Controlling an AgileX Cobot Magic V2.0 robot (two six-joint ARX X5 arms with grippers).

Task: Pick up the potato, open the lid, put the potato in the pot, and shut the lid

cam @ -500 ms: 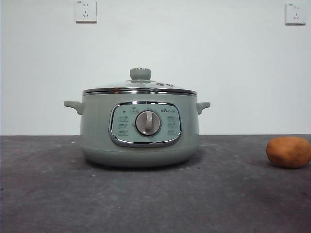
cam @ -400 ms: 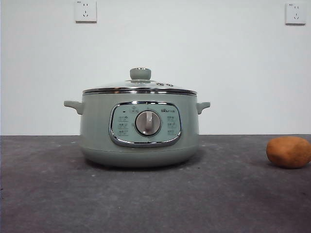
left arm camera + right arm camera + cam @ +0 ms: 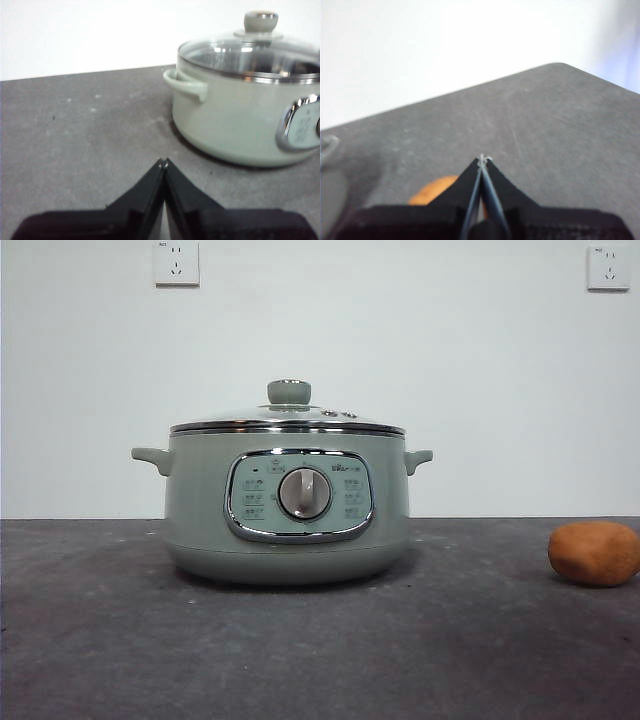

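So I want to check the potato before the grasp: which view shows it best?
The front view: the potato sits whole and sharp on the table. The right wrist view shows only an orange sliver behind the end effector; the left wrist view shows none.

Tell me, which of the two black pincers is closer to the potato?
The right pincer: the potato peeks out just beneath it, while the left pincer faces only the pot.

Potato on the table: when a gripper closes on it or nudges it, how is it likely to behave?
The potato is a rounded oval lying free on the flat table, so a sideways nudge would probably roll it. It looks solid, likely stiff under the jaws. Its dull, rough skin should grip reasonably, though the curve could let closing jaws slip.
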